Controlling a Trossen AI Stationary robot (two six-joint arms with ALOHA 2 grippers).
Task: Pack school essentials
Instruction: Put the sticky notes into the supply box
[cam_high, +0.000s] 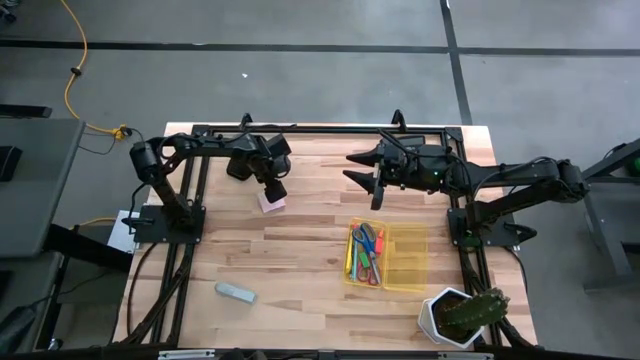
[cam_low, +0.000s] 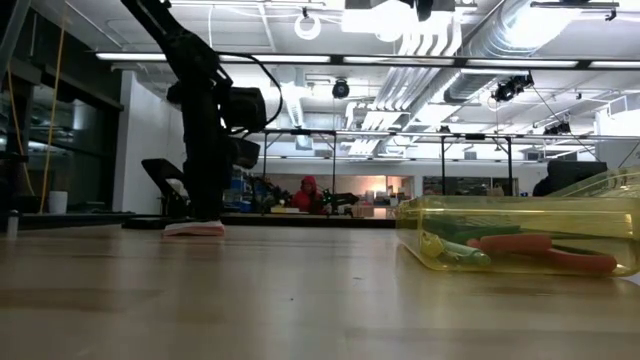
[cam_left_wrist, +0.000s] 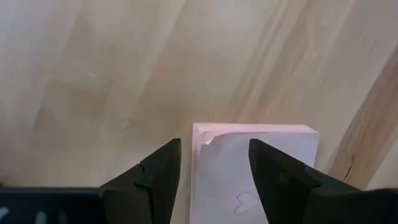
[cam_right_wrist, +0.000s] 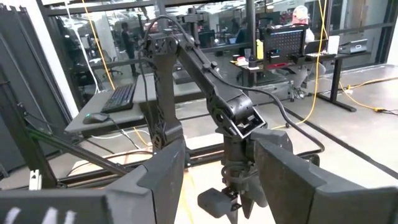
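left pincer (cam_left_wrist: 214, 180) – spread above pink sticky-note pad (cam_left_wrist: 255, 171) | right pincer (cam_high: 372, 180) – raised

The table (cam_high: 300, 260) showed pale wood, striped in light and darker planks, with a black frame round its edges. Both arms were dark, near black, and the left gripper (cam_high: 274, 191) matched them. Under it sat the pink sticky-note pad (cam_high: 270, 203), soft pink, with a faint pencilled heart outline on its top sheet in the left wrist view. The tray (cam_high: 404, 257) was clear yellow; inside lay red-handled scissors (cam_high: 366, 243) beside blue-handled scissors (cam_high: 379, 241), plus a yellow marker (cam_high: 350, 255). A grey-blue block (cam_high: 235, 292) lay on the wood. The cactus (cam_high: 472, 310) was green in a white pot (cam_high: 436, 320). A yellow cable (cam_high: 72, 70) crossed the grey floor.
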